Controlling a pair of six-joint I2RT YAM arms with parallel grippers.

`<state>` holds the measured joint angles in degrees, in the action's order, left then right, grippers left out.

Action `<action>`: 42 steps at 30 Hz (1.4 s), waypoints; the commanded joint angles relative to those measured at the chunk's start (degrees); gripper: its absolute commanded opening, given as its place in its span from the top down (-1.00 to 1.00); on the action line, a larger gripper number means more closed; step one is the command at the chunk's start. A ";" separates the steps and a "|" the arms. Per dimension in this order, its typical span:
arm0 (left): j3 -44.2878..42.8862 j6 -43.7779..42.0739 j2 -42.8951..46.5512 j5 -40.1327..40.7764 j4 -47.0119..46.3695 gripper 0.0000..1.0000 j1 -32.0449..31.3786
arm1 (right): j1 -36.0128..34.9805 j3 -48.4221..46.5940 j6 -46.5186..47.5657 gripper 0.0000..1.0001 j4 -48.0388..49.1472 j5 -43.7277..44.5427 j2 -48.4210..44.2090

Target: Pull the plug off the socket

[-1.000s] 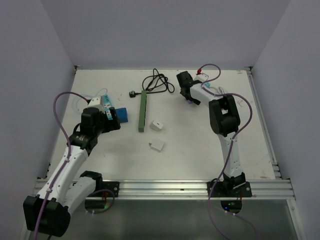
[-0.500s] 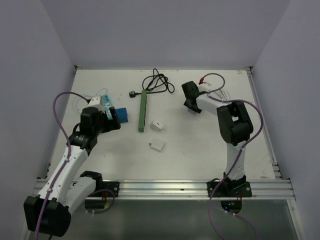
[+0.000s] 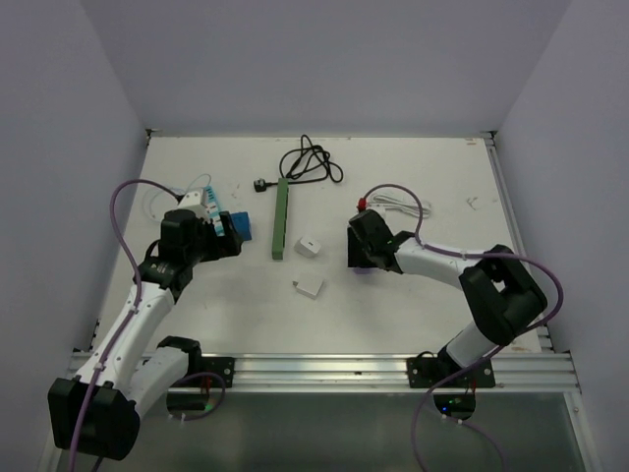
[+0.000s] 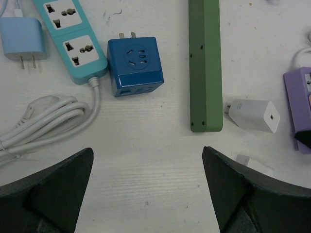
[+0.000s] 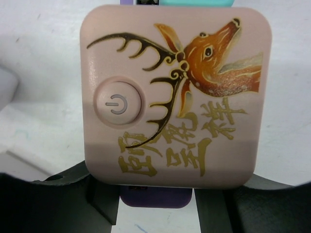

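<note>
Socket unit [image 5: 175, 97], pink-faced with a gold-antlered deer print and a round power button over a purple body, sits pinched between the fingers of the right end effector [image 3: 360, 252] at the centre-right of the white counter [image 3: 246, 320]. Which part of it is the plug cannot be told from these views. A white cord [image 3: 395, 204] lies just behind that end effector.

To the unit's left lie a small white charger [image 4: 252, 115] and a second white charger [image 3: 308, 286], then a long green strip [image 4: 205, 63] running front to back across the middle of the counter. Beyond the strip, the left end effector [image 4: 146, 151] hangs with its fingers spread wide and nothing between them, over bare counter. Just ahead of it are a blue cube adapter [image 4: 136, 65], a teal power strip [image 4: 73, 41] with its coiled white cable [image 4: 48, 116], and a pale blue charger [image 4: 22, 41]. A black cable [image 3: 310, 162] lies coiled near the back wall.
</note>
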<state>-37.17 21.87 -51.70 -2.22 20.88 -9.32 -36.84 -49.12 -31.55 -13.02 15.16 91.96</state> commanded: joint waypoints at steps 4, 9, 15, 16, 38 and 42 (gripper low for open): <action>-0.27 -0.16 -0.24 -2.26 -2.51 -0.95 0.62 | -2.45 1.93 4.04 0.52 -2.18 -12.88 -1.44; -0.01 -0.16 -0.06 -2.35 -2.60 -0.95 0.62 | -3.85 -0.79 4.13 0.45 -8.67 -12.78 0.05; 0.17 -0.42 -0.15 -3.49 -3.30 -0.95 0.62 | -4.29 0.69 1.76 0.14 -9.83 -13.31 1.03; 0.25 -0.51 -0.24 -3.58 -3.22 -0.95 0.62 | -4.38 0.70 1.67 0.04 -9.92 -13.23 0.42; 0.34 -0.51 -0.94 -4.11 -3.13 -0.95 0.53 | -4.73 -6.94 -0.71 -0.90 -16.69 -5.14 -11.19; 0.52 -0.16 -1.38 -5.86 -3.48 -0.96 0.62 | -4.73 -10.90 0.35 -0.90 -17.66 -3.56 -8.65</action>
<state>-37.06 21.87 -52.69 -5.89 20.53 -9.32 -41.52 -55.83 -32.10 -29.28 8.62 82.35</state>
